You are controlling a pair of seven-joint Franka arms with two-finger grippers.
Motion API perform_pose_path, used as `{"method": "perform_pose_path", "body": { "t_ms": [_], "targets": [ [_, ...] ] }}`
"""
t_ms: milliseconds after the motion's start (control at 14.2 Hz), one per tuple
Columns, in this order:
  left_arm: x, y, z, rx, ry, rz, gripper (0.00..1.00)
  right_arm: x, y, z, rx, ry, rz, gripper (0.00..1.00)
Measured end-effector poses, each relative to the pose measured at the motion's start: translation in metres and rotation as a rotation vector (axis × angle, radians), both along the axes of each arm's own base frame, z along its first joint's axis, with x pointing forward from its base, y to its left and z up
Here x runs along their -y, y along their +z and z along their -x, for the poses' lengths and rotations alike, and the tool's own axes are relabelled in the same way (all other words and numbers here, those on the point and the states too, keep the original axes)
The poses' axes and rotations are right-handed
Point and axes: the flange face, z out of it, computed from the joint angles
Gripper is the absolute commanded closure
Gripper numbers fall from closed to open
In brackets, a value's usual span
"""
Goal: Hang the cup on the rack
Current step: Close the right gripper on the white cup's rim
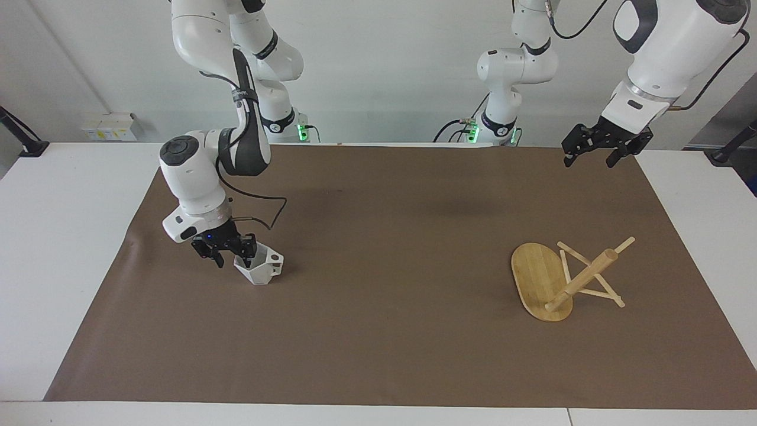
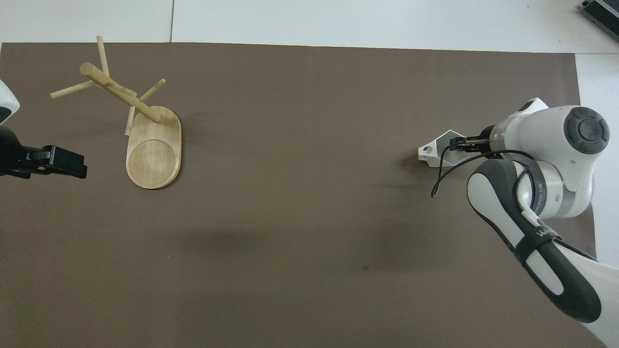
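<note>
The cup [image 1: 260, 270], small, white and faceted, stands upright on the brown mat at the right arm's end, its pierced handle pointing toward the middle of the table. My right gripper [image 1: 232, 258] is down at its rim, one finger inside the cup and one outside the wall, still a little apart. In the overhead view the right gripper [image 2: 458, 143] covers part of the cup [image 2: 434, 149]. The bamboo rack [image 1: 539, 277] stands upright at the left arm's end, its post [image 1: 582, 278] rising from its base. My left gripper [image 1: 598, 152] waits open in the air over the mat's edge.
A brown mat [image 1: 384, 343] covers most of the white table. The rack [image 2: 154, 157] shows the top of its base in the overhead view, with peg sticks [image 2: 72, 89] splayed out on the side farther from the robots.
</note>
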Motion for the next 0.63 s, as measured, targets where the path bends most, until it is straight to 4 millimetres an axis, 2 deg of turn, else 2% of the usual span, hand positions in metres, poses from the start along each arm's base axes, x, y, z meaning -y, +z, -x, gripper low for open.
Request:
{"method": "perform_pose_path", "body": {
  "t_ms": [211, 422, 492, 632],
  "targets": [
    [0.0001, -0.0011, 0.0001, 0.001, 0.0, 0.0, 0.0, -0.0025, 0.0002, -0.0001, 0.0, 0.004, -0.001, 0.86],
    [0.0001, -0.0008, -0.0004, 0.01, 0.0, 0.001, 0.0, -0.0032, 0.0003, -0.0001, 0.001, 0.005, -0.002, 0.97],
    [0.0001, -0.001, -0.0006, 0.014, 0.0, 0.001, 0.0, -0.0035, 0.0008, -0.0003, 0.002, 0.005, -0.002, 1.0],
    [0.0002, -0.0025, -0.0004, 0.015, 0.0, 0.001, 0.0, -0.0043, 0.0026, -0.0011, 0.005, 0.005, -0.003, 1.0]
  ]
}}
